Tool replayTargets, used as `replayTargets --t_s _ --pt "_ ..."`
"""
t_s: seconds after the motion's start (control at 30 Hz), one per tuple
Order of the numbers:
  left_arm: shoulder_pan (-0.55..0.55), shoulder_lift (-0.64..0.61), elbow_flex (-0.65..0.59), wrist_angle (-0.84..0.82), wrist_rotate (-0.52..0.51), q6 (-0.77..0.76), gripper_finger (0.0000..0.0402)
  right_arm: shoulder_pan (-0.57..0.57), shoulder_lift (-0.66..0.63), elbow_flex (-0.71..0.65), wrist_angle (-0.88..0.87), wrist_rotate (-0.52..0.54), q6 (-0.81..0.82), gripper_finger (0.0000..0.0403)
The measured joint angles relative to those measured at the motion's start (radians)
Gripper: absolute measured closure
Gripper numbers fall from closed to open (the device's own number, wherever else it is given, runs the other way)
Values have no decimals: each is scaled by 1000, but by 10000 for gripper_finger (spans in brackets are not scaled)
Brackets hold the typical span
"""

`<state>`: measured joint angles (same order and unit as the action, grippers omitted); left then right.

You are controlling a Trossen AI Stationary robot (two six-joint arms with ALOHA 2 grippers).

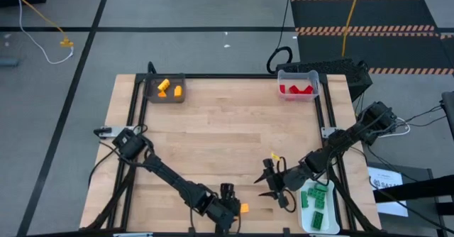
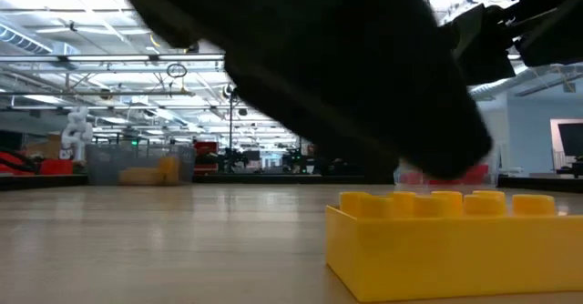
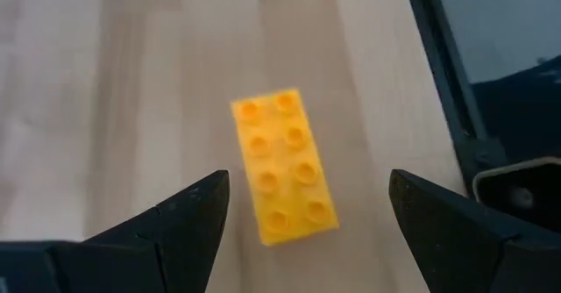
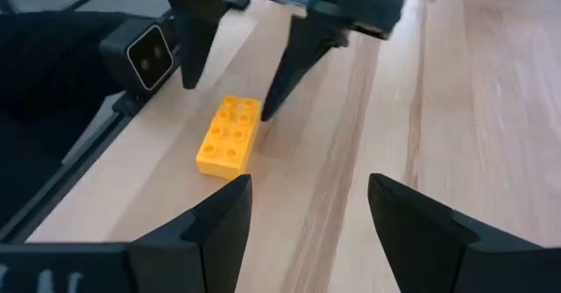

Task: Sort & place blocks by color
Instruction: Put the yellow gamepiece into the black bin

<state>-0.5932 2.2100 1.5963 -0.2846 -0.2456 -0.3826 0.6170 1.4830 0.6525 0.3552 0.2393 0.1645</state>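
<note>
A yellow two-by-four block lies flat, studs up, near the table's near edge; the low view shows it close up. My left gripper hovers open just above it, one finger on each side, touching nothing; the right wrist view shows these fingers over the block. My right gripper is open a short way to the block's right, facing it. A dark arm fills the upper part of the low view.
A bin with yellow blocks sits at the far left corner, and a clear bin with red blocks at the far right. A white tray of green blocks lies near the right edge, beside my right arm. Bare wood fills the table's middle.
</note>
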Motion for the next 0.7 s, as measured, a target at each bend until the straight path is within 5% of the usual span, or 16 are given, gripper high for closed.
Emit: replayTargets --t_s 0.27,0.7 --pt "3 5 0 -8 -90 -42 87 0 -1 0 34 0 -22 183" --pt "-6 36 0 3 -64 -100 87 -1 -2 0 29 -3 -20 183"
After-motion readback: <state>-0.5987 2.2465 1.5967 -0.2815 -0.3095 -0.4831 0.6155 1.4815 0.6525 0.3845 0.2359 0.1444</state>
